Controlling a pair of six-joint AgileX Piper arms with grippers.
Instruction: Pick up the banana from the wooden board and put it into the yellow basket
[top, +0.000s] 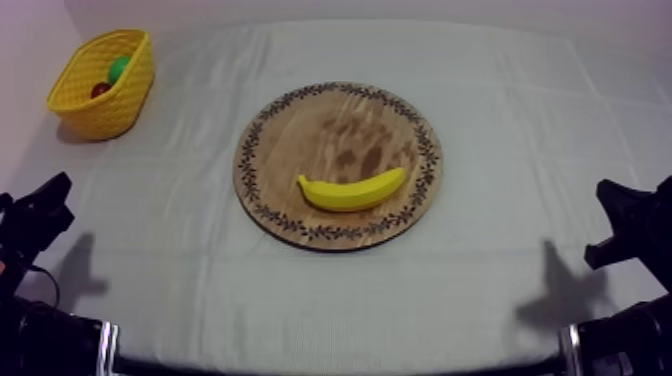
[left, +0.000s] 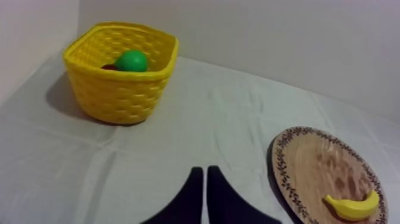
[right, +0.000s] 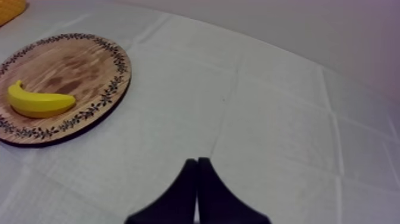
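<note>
A yellow banana (top: 352, 190) lies on the near half of the round wooden board (top: 330, 125) in the middle of the table. The yellow basket (top: 88, 100) stands at the far left corner and holds a green fruit (top: 119, 68) and a small red fruit (top: 101, 89). My left gripper (top: 50, 200) is held above the table at the left edge, far from the board, its fingers (left: 191, 196) lying together as a narrow wedge. My right gripper (top: 612, 205) is held above the table at the right edge, its fingers (right: 191, 193) likewise together. Both hold nothing.
Grey-white cloth covers the table, with wide bare room between each gripper and the board (right: 89, 65). In the left wrist view the basket (left: 119, 89) stands ahead and the banana (left: 352, 207) lies on the board (left: 309, 161). A wall rises behind the table.
</note>
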